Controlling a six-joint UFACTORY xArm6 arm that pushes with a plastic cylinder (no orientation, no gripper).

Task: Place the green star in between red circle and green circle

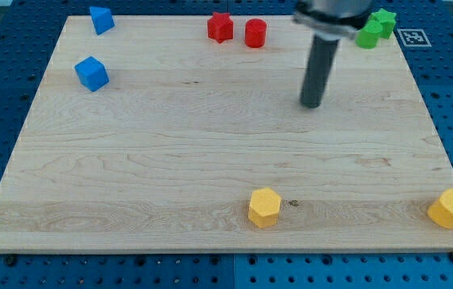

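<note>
Currently, wooden worktop (170,160) on blue pegboard. At the view's left: two blue blocks, one (101,19) at the top edge, one (91,74) lower. Top centre: red star (220,27) just beside red circle (255,34). The rod's tip (312,103) rests on bare wood, below and between red circle and green pair, touching no block. No claw on this arm, so no claw state to record. Top right: green circle (368,35) touching green star (384,21), star on its right. Bottom edge: yellow hexagon (264,208) at centre, second yellow block (449,209) at right corner.
</note>
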